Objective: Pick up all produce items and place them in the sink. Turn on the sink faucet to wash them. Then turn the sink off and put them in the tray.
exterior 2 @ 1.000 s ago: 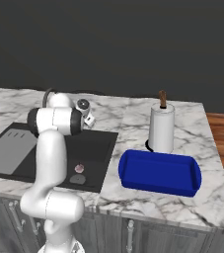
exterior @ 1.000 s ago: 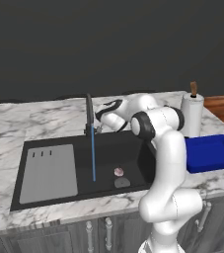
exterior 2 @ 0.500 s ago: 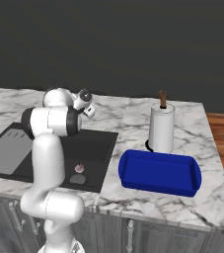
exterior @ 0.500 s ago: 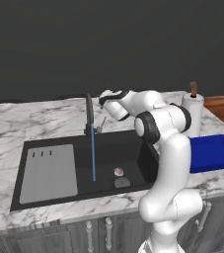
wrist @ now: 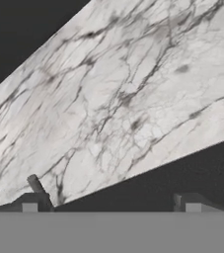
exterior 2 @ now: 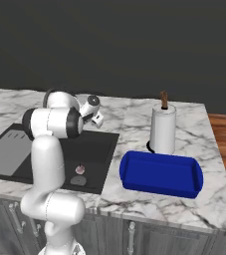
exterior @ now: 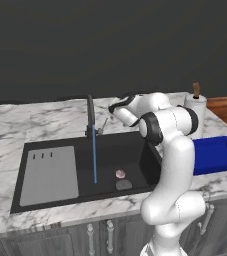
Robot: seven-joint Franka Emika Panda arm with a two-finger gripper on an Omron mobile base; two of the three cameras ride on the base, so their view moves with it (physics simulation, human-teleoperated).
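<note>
One marble counter (exterior: 40, 122) (dark wall behind) — black sink (exterior: 135, 150) inset — pincer (wrist: 111, 205) agape.

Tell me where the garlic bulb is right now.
The bulb lies on the sink floor, right of the blue water stream and just behind the round drain in the left base view.

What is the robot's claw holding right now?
Nothing. The claw is open over the counter, and the bulb lies in the sink.
</note>
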